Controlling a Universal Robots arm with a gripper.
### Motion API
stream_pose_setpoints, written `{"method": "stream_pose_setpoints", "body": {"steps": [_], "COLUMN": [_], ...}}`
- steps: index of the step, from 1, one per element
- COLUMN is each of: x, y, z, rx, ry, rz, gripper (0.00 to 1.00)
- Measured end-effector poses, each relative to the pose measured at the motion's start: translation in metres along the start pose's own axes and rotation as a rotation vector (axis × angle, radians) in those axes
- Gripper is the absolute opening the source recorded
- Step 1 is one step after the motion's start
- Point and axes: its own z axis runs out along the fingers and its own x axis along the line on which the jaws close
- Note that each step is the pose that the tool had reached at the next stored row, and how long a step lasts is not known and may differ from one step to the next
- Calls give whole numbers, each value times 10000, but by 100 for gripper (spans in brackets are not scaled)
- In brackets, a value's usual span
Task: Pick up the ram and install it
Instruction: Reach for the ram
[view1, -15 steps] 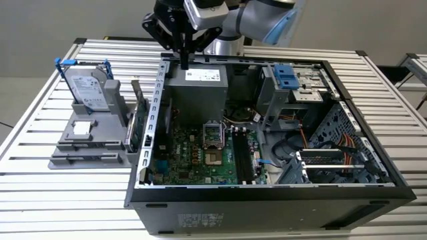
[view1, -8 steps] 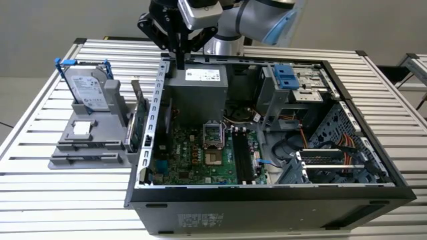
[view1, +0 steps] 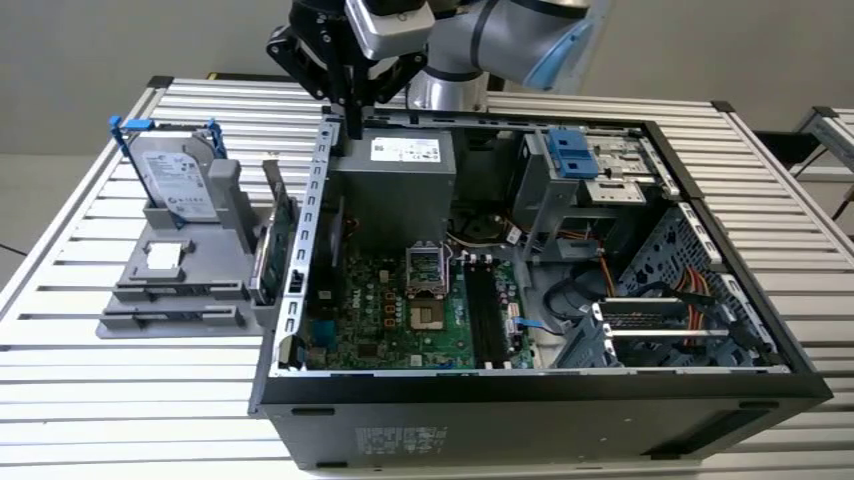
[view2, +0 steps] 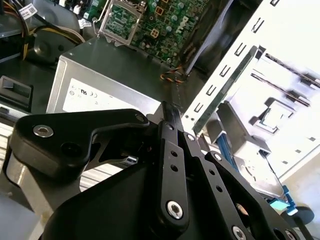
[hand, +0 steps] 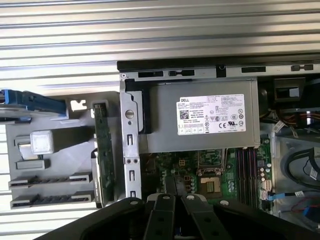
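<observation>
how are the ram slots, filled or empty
Empty: in the exterior view the black slots lie bare, nothing seated in them.

From my station I count one gripper (view1: 354, 118), one open computer case (view1: 534, 420), one power supply (view1: 394, 190), one hard drive (view1: 176, 178) and one grey rack (view1: 174, 300).

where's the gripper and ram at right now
gripper shut, empty, above psu. ram upright in holder. case wall between them.

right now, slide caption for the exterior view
Claw above the power supply of an open computer case, hard drive standing in a grey rack beside it
</observation>
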Motion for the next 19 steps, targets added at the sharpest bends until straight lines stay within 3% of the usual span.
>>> {"method": "stream_pose_setpoints", "body": {"steps": [19], "x": [195], "y": [-14], "z": [-4], "rx": [0], "ry": [0], "rz": [0], "gripper": [0]}}
